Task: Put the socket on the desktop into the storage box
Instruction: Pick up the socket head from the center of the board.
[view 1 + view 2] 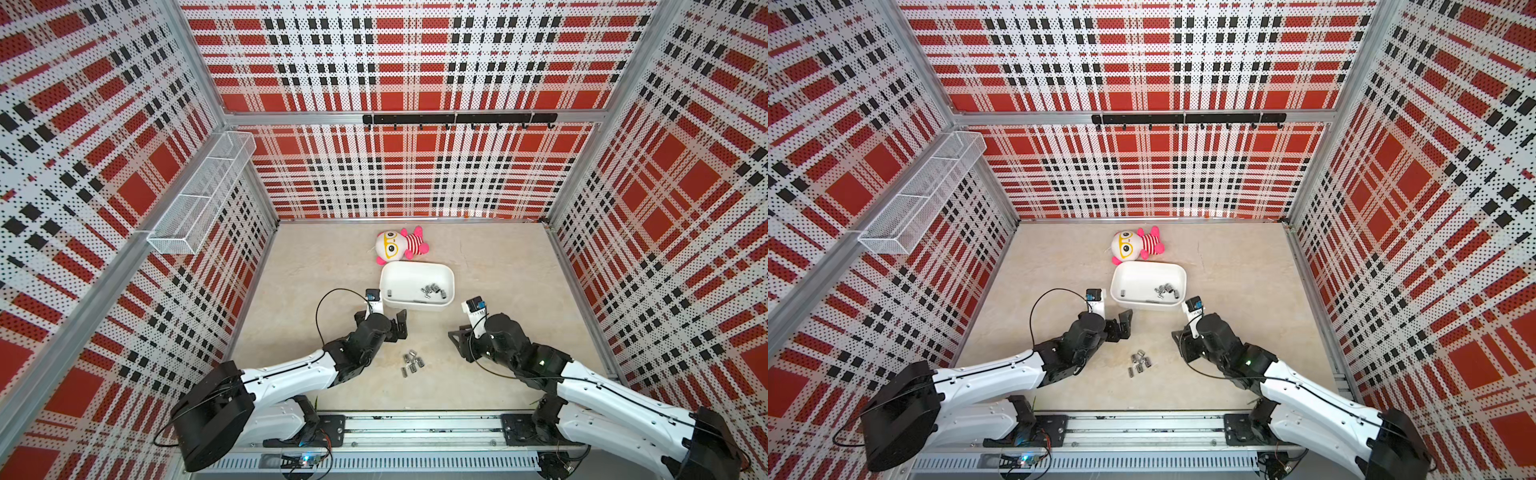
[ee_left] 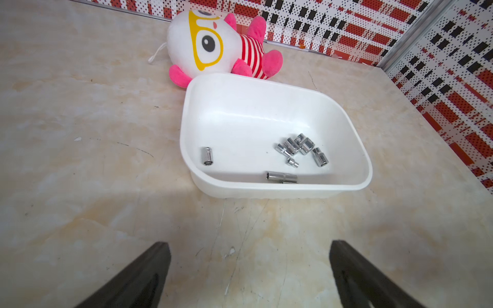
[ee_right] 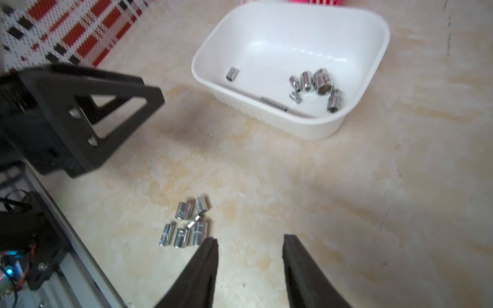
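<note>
Six or so loose sockets [image 1: 412, 364] lie in a small cluster on the desktop [image 1: 498, 270], in the gap between the two arms and on the near side of the storage box [image 1: 446, 277]. The right gripper [image 3: 250, 238] points leftward across the desktop, and the cluster sits just to the left of its fingertips and a little nearer, close by but not touching. Its jaws stand partly apart with only bare desktop between them, so it grips nothing. The left gripper [image 2: 249, 242] faces the far side, toward the box, near the box's near left corner. Its jaws are spread wide and empty, and the loose sockets lie to its right and nearer than it. The box itself rests on the desktop beyond both grippers and holds several sockets: one alone by its left wall, one lying along its near wall, and a bunch toward its right (the exact count is hard to make out from the top views). A plush doll [image 1: 401, 245] lies just beyond the box's far rim
</note>
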